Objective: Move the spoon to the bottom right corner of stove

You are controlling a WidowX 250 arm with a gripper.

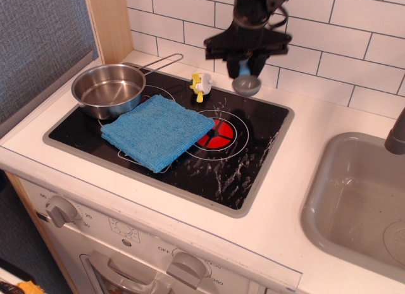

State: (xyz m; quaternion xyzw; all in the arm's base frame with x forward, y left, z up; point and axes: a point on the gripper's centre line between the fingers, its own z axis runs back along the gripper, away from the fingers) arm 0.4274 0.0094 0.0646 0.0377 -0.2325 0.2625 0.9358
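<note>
The spoon [246, 84] has a round grey bowl and a short light-blue handle. It hangs in the air above the back edge of the stove [221, 171]. My gripper [243, 65] is shut on the blue handle and holds the spoon with its bowl toward the front. The stove is black glass with a grey rim, white rings, one red burner circle [216, 133] and white smears. Its bottom right corner [243, 202] is bare glass with smears.
A blue cloth [157, 129] lies on the stove's middle left. A steel pan [109, 89] sits at the back left. A yellow-and-white toy figure [200, 85] stands at the back. A grey sink [361, 205] is to the right. White tiles form the back wall.
</note>
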